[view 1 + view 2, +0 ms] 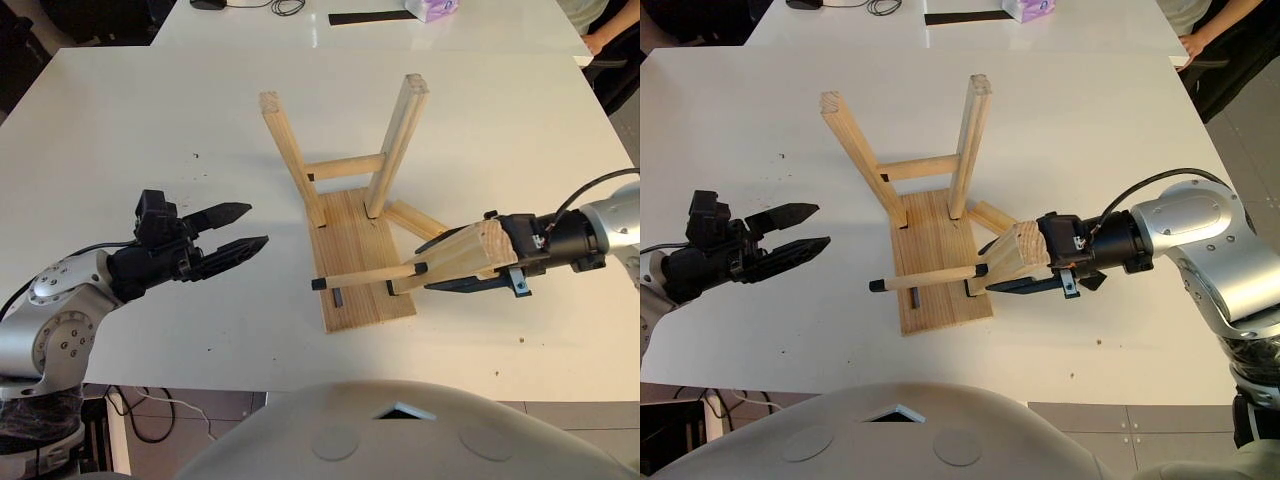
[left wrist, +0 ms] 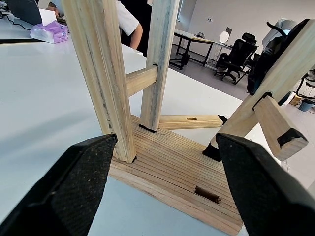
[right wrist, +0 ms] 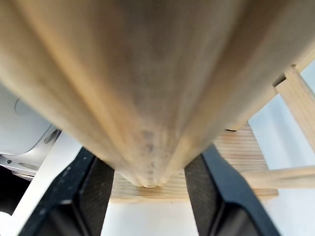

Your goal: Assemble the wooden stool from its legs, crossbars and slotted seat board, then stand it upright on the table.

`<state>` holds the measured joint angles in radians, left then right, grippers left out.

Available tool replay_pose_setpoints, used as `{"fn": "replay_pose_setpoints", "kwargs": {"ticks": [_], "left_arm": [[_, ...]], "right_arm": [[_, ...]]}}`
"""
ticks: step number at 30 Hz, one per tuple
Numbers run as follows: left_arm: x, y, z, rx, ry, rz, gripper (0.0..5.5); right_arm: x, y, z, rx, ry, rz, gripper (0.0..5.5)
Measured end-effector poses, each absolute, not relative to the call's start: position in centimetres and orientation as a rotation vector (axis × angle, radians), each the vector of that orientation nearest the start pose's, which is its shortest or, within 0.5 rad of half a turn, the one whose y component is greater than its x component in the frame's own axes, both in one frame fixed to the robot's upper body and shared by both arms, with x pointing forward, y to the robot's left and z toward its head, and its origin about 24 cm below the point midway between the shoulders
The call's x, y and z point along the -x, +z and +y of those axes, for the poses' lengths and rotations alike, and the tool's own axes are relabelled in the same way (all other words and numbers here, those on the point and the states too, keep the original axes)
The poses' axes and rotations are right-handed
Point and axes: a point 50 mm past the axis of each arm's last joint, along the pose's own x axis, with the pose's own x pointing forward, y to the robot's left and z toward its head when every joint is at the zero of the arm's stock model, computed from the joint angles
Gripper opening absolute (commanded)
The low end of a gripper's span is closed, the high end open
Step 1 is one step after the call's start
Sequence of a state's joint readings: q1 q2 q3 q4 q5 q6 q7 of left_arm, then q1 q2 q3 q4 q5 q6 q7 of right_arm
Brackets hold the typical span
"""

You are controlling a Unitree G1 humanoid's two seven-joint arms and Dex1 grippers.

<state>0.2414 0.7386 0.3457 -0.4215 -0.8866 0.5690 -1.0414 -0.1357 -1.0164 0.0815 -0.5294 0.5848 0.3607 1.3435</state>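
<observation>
Bare table (image 1: 130, 130) is lying open along the left edge; upright legs (image 1: 290, 155) and a held leg (image 1: 460, 255) are crowding the board (image 1: 350, 245).

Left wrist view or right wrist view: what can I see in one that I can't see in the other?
Left wrist view's own: the thin crossbar stuck into the held leg; a loose wooden piece lying on the table behind the upright legs; the open left gripper; a purple tissue box.
Right wrist view's own: the right gripper with its fingers pressed on both sides of the held leg, seen close up.
Shared: the seat board, the held leg and two upright legs joined by a short crossbar.
</observation>
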Motion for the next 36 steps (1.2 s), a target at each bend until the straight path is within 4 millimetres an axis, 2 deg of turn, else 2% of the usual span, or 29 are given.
{"fn": "replay_pose_setpoints", "kwargs": {"ticks": [5,10,16,21,28,31,36], "left_arm": [[-17.9,12.7,23.5,0.196,-1.06,0.214,3.73],[-18.0,12.8,23.3,0.195,-1.072,0.211,3.73],[-18.0,12.8,23.1,0.197,-1.084,0.211,3.73],[-18.1,12.8,22.9,0.196,-1.091,0.21,3.73],[-18.5,12.8,22.4,0.199,-1.126,0.211,3.73],[-18.7,13.0,22.0,0.194,-1.145,0.203,3.73],[-18.7,12.8,21.7,0.201,-1.158,0.211,3.73]], "right_arm": [[-20.4,15.7,-17.4,0.458,1.722,0.308,2.01],[-21.1,15.7,-16.4,0.517,1.761,0.274,2.01],[-20.8,15.3,-15.7,0.559,1.774,0.211,2.01],[-20.6,14.9,-15.5,0.55,1.761,0.241,2.01],[-22.8,14.5,-15.2,0.438,1.761,0.358,2.01],[-23.9,13.5,-14.7,0.35,1.752,0.402,2.01],[-24.9,12.8,-14.0,0.309,1.758,0.379,2.01]]}}
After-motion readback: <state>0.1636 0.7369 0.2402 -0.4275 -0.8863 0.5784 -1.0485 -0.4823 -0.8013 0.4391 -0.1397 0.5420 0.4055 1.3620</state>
